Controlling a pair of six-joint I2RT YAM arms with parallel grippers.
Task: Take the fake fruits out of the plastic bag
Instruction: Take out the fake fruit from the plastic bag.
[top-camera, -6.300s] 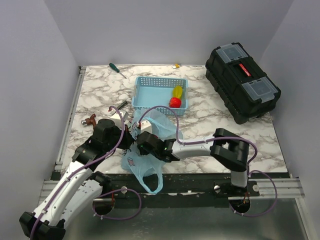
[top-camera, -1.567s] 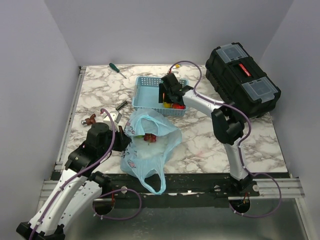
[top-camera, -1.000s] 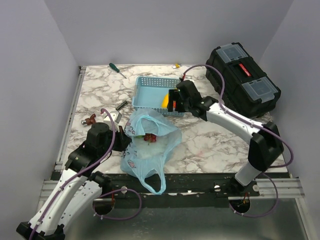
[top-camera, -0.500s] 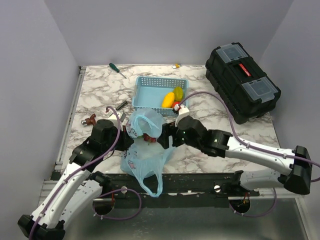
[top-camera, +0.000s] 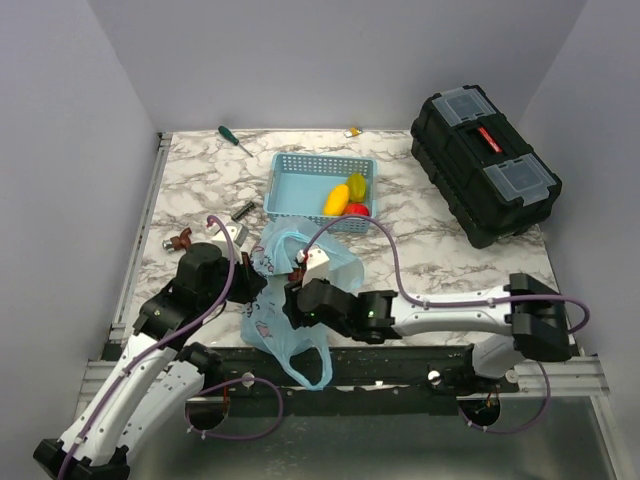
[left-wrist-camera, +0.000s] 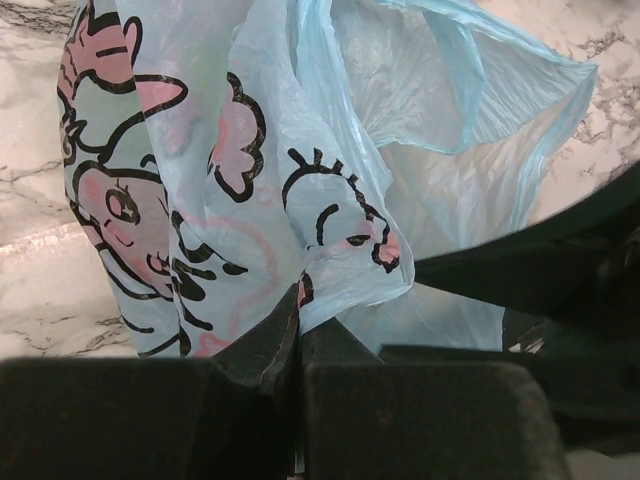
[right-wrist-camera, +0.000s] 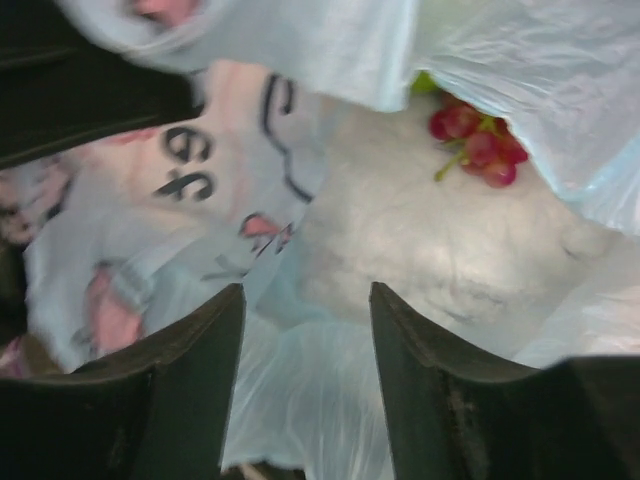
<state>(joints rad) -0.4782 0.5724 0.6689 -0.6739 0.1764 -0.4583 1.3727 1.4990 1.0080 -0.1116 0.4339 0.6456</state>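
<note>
The light-blue plastic bag (top-camera: 275, 318) with its pink cartoon print lies at the table's near edge, mouth facing the near side. My left gripper (top-camera: 251, 276) is shut on a fold of the plastic bag (left-wrist-camera: 250, 180) at its left rim and holds it up. My right gripper (right-wrist-camera: 305, 300) stands open in the bag's mouth, nothing between its fingers (right-wrist-camera: 190, 360). Deeper inside lie red-purple grapes (right-wrist-camera: 475, 135) with a sliver of green fruit (right-wrist-camera: 425, 82) behind them. In the top view the right gripper (top-camera: 293, 297) sits over the bag's middle.
A light-blue mesh basket (top-camera: 300, 185) behind the bag holds a yellow fruit (top-camera: 337, 198), a yellow-green one (top-camera: 357, 183) and a red one (top-camera: 357, 210). A black toolbox (top-camera: 485, 165) stands at the far right. A green-handled screwdriver (top-camera: 235, 140) and small metal parts (top-camera: 180, 241) lie left.
My right arm left a yellow fruit in the basket, swung back toward the near edge and entered the bag's mouth, its jaws narrowing. The left gripper kept its hold on the bag.
</note>
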